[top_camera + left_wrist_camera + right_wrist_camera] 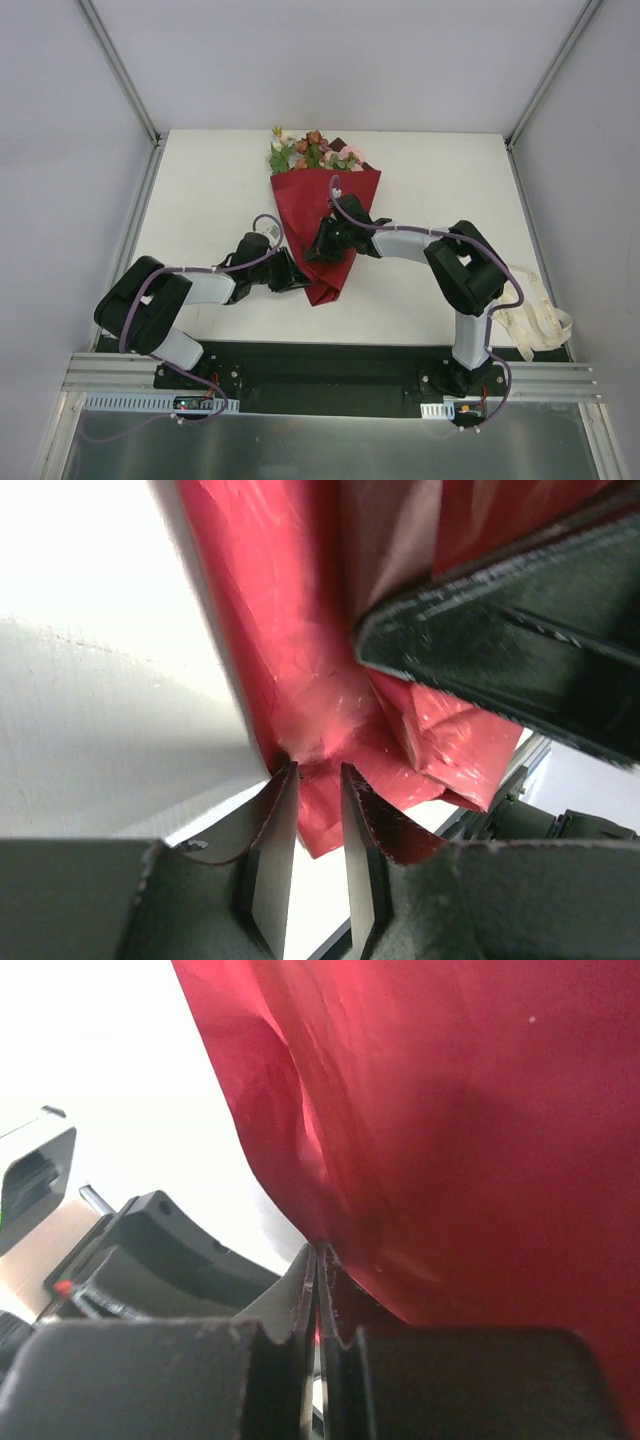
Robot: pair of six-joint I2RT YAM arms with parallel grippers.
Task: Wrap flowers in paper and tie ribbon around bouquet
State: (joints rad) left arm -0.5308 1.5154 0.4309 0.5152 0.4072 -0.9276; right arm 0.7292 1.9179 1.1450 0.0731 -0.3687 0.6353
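**Ribbon lies back and to the right of my right claw, well off the cone**

My left claw stands nearly pressed together, with nothing caught between its tips at the cone's narrow end. My right claw is pressed tight, and a sliver of red shows in the seam. I judge it pinches the paper's edge, just beyond my left claw and to its right, partway up the cone.

Outward from both, the bouquet lies flat on the table, its long axis pointing away from me. The point is nearest my left claw, the cone widens past my right claw, and the flowers sit at the far mouth, well beyond either.

The ribbon lies the other way, back toward me and far to the right of my right claw. It is heaped beside that arm's base at the table's edge, well apart from the cone.

Wrapping is still under way and tying is not begun. My right arm is nearer the ribbon, and I judge it must let go first while the left holds the cone closed.
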